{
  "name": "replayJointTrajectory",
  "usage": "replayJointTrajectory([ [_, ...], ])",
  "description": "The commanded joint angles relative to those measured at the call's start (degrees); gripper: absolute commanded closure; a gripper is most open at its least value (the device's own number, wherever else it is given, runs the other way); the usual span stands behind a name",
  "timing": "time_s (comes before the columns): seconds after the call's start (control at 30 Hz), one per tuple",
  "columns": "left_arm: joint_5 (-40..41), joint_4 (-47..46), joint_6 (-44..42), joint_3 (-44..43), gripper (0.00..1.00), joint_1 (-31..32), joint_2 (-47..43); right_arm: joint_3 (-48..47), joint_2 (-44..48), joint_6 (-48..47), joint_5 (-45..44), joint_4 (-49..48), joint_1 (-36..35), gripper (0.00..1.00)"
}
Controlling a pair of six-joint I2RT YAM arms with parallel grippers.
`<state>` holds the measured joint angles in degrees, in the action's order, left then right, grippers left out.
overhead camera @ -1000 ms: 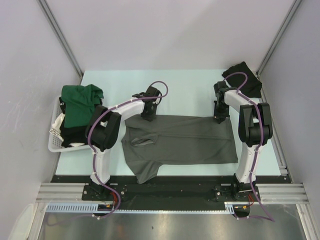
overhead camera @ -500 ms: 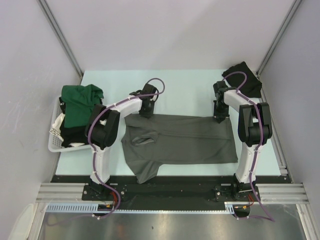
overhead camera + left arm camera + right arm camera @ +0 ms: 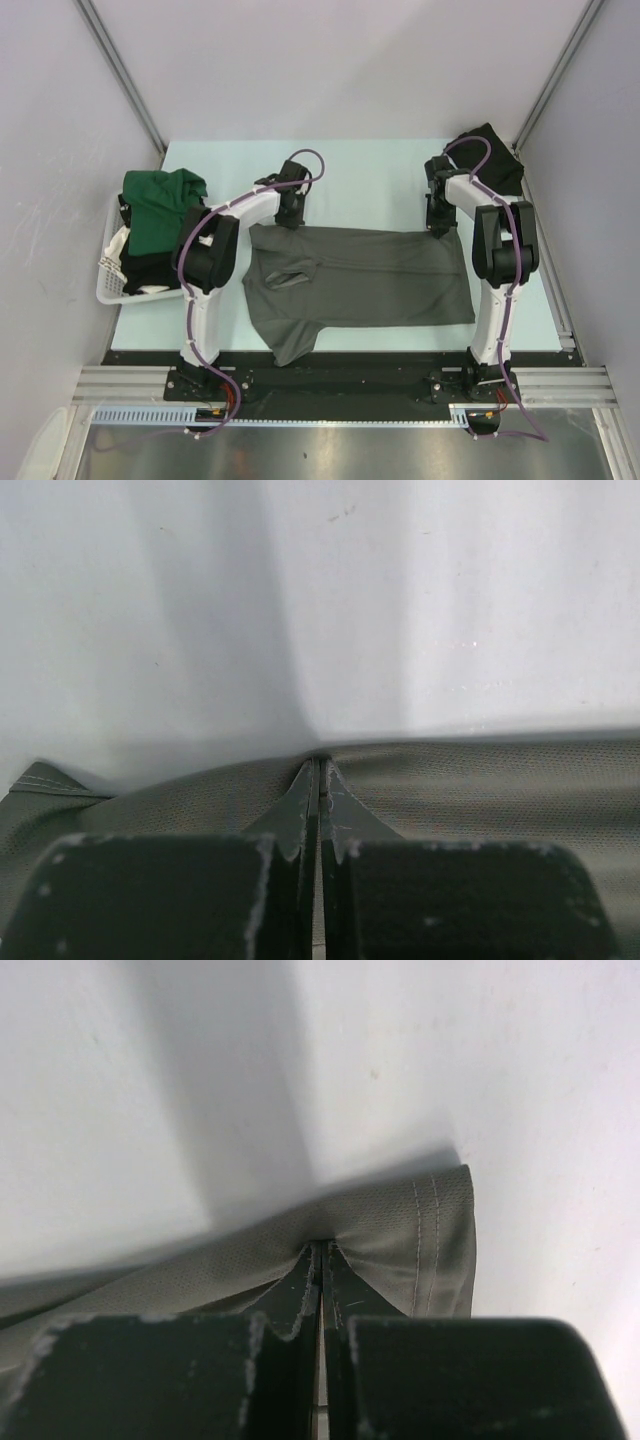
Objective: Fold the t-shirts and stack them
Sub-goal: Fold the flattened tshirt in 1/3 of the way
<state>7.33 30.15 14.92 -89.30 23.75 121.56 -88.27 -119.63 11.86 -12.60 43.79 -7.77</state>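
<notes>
A dark charcoal grey t-shirt (image 3: 360, 280) lies spread across the middle of the table. My left gripper (image 3: 290, 218) is shut on its far left edge; the left wrist view shows the cloth (image 3: 480, 790) pinched between the closed fingertips (image 3: 318, 770). My right gripper (image 3: 437, 225) is shut on its far right corner; the right wrist view shows the stitched hem (image 3: 430, 1240) bunched at the closed fingertips (image 3: 320, 1252). A dark green t-shirt (image 3: 160, 205) hangs over the basket at the left. A black t-shirt (image 3: 488, 155) lies crumpled at the far right corner.
A white slatted plastic basket (image 3: 112, 275) stands at the table's left edge, holding the green shirt and dark cloth under it. Grey walls close in the sides and back. The pale table (image 3: 370, 175) shows beyond the grey shirt.
Both grippers have moved a little toward the far side of the table, drawing the grey shirt's far edge with them. The left gripper moved more than the right.
</notes>
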Motion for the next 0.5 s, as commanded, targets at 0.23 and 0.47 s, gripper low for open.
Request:
replayJointTrajectory([
  [0.23,1.02,-0.45,-0.59,-0.88,1.00,-1.60,1.14,-1.47,-4.47,1.24,-1.11,-9.34,0.74,0.87],
  [0.47,1.46,1.39,-1.38,-1.76,0.99,-1.51,-0.53,-1.64,-1.83,1.33,-2.34,-7.93,2.14,0.66],
])
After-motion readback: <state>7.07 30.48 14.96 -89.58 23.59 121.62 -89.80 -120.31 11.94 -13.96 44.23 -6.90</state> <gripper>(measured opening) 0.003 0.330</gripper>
